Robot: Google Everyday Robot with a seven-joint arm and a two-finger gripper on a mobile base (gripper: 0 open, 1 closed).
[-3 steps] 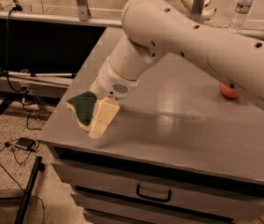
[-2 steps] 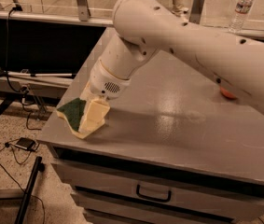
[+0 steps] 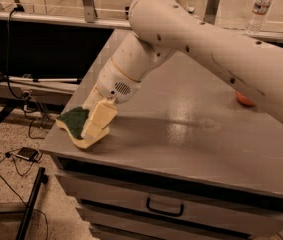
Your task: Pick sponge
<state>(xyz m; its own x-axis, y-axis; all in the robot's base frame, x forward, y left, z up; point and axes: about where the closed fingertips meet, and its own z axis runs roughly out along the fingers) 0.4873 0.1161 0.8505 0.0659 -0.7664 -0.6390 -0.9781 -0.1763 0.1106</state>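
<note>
Sponge: tilted, green side up, at near-left corner of grey table | my gripper: on it, jaws pinching its yellow edge | arm: slanting down from upper right

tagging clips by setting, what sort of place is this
Likely a robotics lab: grey drawer cabinet, loose cables on a speckled floor, end effector at the sponge on the cabinet's corner.

gripper at front-left of table hides part of sponge | orange round object mostly behind arm (a sliver shows)
</note>
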